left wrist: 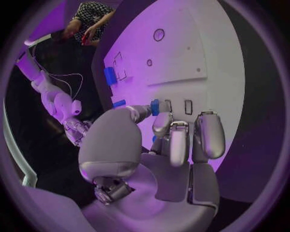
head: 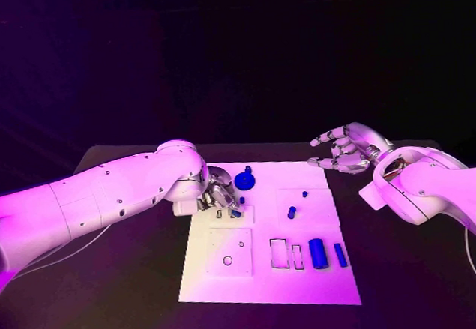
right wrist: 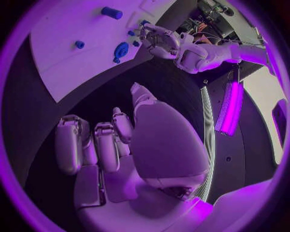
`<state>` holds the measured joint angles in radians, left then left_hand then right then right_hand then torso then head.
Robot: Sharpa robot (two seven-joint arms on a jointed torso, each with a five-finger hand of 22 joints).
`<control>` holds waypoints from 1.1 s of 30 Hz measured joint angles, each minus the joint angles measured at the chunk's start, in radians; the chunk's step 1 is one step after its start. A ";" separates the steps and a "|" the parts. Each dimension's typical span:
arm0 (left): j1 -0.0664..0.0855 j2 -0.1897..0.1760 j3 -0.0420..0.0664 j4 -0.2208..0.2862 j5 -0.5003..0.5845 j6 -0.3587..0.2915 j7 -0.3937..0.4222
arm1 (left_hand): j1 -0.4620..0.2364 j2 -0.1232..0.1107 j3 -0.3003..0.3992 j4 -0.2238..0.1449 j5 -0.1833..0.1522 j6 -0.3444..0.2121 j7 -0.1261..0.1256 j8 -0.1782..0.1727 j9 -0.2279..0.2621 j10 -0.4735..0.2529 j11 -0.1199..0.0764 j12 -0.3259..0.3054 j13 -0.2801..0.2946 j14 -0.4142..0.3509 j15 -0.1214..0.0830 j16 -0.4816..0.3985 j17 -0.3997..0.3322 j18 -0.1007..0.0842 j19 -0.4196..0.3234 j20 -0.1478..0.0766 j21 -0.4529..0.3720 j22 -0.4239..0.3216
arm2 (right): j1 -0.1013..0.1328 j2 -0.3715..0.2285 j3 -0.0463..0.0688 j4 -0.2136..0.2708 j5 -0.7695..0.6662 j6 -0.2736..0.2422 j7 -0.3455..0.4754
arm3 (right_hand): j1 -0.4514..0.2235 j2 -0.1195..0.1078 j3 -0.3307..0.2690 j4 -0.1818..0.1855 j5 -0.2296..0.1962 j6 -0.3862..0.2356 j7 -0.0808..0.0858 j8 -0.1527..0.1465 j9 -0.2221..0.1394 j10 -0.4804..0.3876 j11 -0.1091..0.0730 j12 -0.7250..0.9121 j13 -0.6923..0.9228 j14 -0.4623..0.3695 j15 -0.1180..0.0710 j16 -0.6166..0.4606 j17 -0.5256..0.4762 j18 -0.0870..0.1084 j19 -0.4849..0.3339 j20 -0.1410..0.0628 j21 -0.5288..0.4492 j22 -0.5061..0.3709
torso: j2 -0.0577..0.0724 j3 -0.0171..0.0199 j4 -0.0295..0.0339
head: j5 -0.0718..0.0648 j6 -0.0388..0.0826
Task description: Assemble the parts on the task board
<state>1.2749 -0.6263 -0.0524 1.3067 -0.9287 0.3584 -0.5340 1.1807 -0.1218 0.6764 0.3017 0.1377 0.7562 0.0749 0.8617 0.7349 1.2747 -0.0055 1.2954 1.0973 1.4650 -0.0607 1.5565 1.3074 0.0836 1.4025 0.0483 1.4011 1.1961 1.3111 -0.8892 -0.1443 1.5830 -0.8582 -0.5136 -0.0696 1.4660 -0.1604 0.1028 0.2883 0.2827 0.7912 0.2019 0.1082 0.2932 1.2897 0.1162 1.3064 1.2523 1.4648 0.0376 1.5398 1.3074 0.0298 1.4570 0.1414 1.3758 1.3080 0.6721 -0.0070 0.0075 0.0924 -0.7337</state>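
The task looks early; on the task board (head: 269, 283), a long cylinder (head: 317, 253) and bar (head: 340, 254) lie loose beside unfilled slots; the left hand (head: 217, 196) pinches a small blue part (left wrist: 154, 107) over the board; the right hand (head: 345, 149) hovers spread, holding nothing.

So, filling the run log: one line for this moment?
left hand: pinching small blue part over task board | right hand: open, off board

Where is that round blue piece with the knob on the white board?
In the head view the round blue piece sits near the far edge of the white board, just right of the left hand.
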 measured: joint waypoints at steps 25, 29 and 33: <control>-0.010 -0.053 -0.003 0.070 -0.026 -0.121 0.003 | -0.030 -0.014 0.050 -0.044 0.005 0.004 -0.003 0.009 0.019 0.016 -0.002 0.000 0.009 0.000 0.000 0.000 0.000 0.000 0.000 0.000 0.000 -0.003 | 0.000 -0.005 0.000 -0.003 -0.001 0.007 -0.001 | 0.000 0.000 0.000 0.000 0.006 0.000 0.000 0.000 0.000 0.000 0.000 0.000 -0.001 0.000 0.000 0.000 0.000 0.016 0.000 0.000 -0.004 0.000 | 0.002 0.0010 0.0006 | 0.005 -0.005; -0.013 -0.048 -0.005 0.073 -0.048 -0.138 0.003 | -0.033 -0.016 0.050 -0.044 0.005 0.004 -0.003 0.009 0.022 0.016 -0.002 0.000 0.007 0.002 -0.002 0.000 0.000 0.000 0.000 0.000 0.000 -0.003 | 0.000 -0.006 0.000 -0.003 -0.002 0.007 -0.001 | 0.000 0.000 0.000 0.000 0.006 0.000 0.000 0.000 0.000 0.000 0.000 0.000 -0.001 0.000 0.000 0.000 0.000 0.016 0.000 0.000 -0.004 0.000 | 0.002 0.0010 -0.0008 | 0.006 -0.006; -0.017 -0.044 -0.009 0.076 -0.072 -0.149 0.003 | -0.034 -0.018 0.050 -0.044 0.005 0.005 -0.003 0.009 0.022 0.019 -0.005 0.000 0.007 0.004 -0.003 0.000 0.000 0.000 0.000 0.000 0.000 -0.005 | 0.000 -0.007 0.000 -0.003 -0.002 0.007 -0.001 | 0.000 0.000 0.000 0.000 0.006 0.000 0.000 0.000 0.000 0.000 0.000 0.000 -0.001 0.000 0.000 0.000 0.001 0.016 0.000 0.000 -0.004 0.000 | 0.002 0.0011 -0.0011 | 0.007 -0.008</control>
<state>1.2584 -0.6700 -0.0611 1.3826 -1.0006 0.2094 -0.5307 1.1464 -0.1395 0.7261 0.2578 0.1425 0.7609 0.0716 0.8705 0.7569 1.2941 -0.0108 1.2955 1.1039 1.4686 -0.0641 1.5565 1.3073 0.0835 1.4025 0.0483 1.4010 1.1911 1.3107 -0.8960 -0.1446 1.5804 -0.8607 -0.5068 -0.0708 1.4660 -0.1604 0.1028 0.2883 0.2886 0.7912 0.2018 0.1082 0.2930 1.2897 0.1162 1.3064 1.2510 1.4648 0.0376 1.5399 1.3081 0.0457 1.4570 0.1415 1.3721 1.3076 0.6745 -0.0059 0.0064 0.0991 -0.7419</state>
